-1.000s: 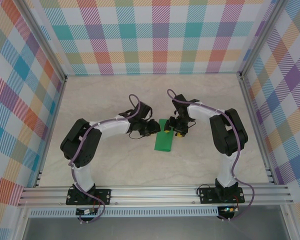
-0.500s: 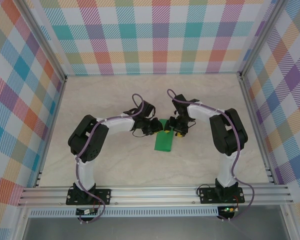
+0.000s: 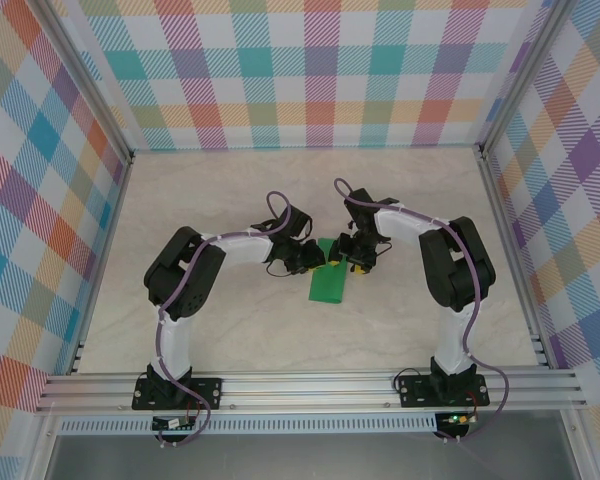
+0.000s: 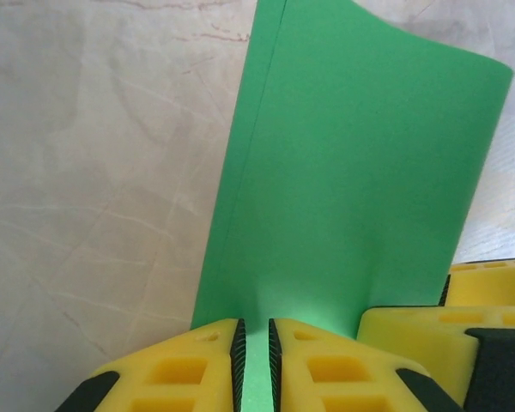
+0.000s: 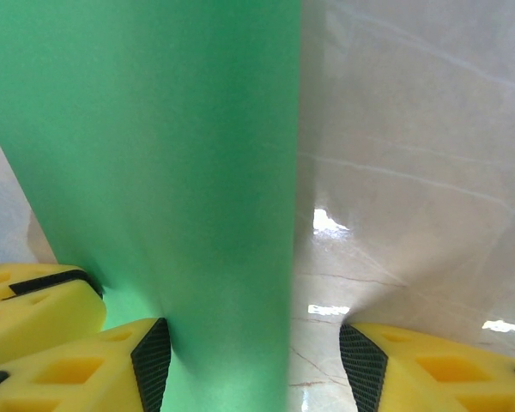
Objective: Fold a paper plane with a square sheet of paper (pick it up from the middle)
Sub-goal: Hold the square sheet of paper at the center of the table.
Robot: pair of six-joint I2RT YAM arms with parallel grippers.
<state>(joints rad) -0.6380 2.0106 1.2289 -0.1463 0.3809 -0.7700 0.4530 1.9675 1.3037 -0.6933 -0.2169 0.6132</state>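
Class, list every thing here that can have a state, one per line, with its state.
square sheet of paper, folded into a narrow rectangle, not yet a plane
left gripper, slightly open, over the sheet
right gripper, open, paper between its jaws

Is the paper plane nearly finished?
Not yet. The paper looks folded in half once, into a narrow strip. The left gripper is slightly open over it; the right gripper stands open, paper partly between its jaws. Nose and wing folds are left.
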